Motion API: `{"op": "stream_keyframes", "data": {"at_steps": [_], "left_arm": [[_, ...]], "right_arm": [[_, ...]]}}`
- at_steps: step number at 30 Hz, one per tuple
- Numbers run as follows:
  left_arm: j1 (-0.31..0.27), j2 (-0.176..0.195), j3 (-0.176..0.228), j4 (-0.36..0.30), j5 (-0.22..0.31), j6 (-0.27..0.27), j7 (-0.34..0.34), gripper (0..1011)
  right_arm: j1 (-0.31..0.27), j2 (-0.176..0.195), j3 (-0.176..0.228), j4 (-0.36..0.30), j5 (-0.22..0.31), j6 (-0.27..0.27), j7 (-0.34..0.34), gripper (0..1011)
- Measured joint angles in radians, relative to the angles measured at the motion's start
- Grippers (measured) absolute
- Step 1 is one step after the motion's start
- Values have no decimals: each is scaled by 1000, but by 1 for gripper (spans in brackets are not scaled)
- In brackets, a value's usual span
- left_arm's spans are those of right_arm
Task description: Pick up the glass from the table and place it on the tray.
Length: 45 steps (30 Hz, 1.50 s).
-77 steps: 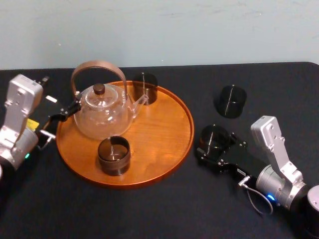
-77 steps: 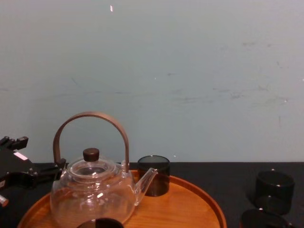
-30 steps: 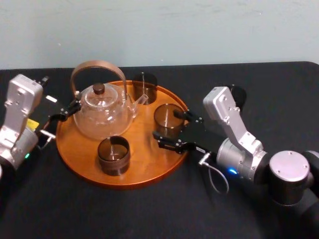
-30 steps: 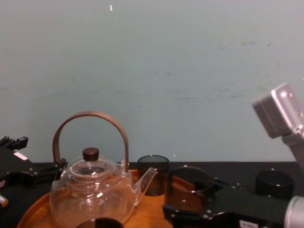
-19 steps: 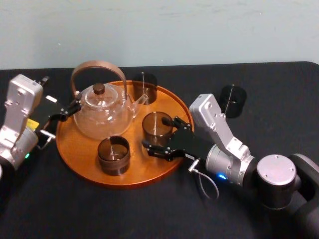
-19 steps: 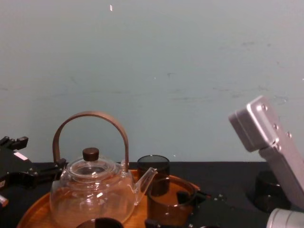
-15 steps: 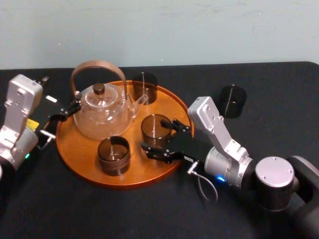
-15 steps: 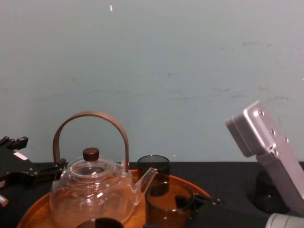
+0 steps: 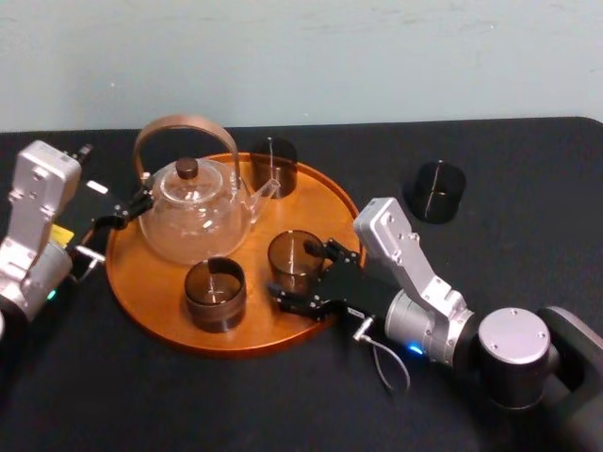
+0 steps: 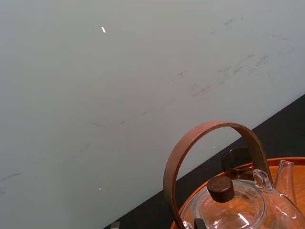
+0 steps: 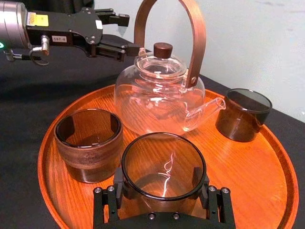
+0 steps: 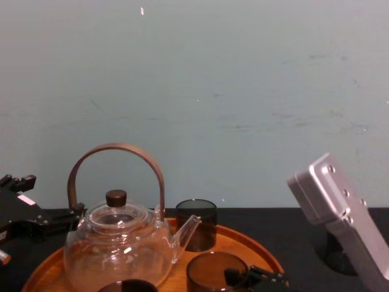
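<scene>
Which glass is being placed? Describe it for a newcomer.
Find the orange tray on the black table, left gripper idle beside it. Front right of the teapot stands a smoky glass. Unlike the left glass and back glass, it sits between the fingers of the right gripper.

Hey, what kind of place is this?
Likely a robotics lab staged for tea: black table, bare wall, wooden tray with teapot and glasses. The right gripper holds one glass over the tray; the left gripper sits beside the teapot.

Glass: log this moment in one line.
right end effector shut on glass | glass low over tray | left end effector idle beside teapot
</scene>
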State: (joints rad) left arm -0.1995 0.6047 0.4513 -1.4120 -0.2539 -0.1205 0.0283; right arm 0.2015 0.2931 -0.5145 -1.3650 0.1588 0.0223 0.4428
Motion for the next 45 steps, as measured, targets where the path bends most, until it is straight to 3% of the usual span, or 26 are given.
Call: {"op": "stream_keyframes", "data": {"at_steps": [17, 45], "left_arm": [[0, 0, 0, 0, 0, 0, 0, 1010], [0, 0, 0, 0, 0, 0, 0, 1009]], "right_arm": [[22, -24, -11, 61, -6, -27, 10, 908], [16, -37, -12, 76, -7, -24, 0, 908]]}}
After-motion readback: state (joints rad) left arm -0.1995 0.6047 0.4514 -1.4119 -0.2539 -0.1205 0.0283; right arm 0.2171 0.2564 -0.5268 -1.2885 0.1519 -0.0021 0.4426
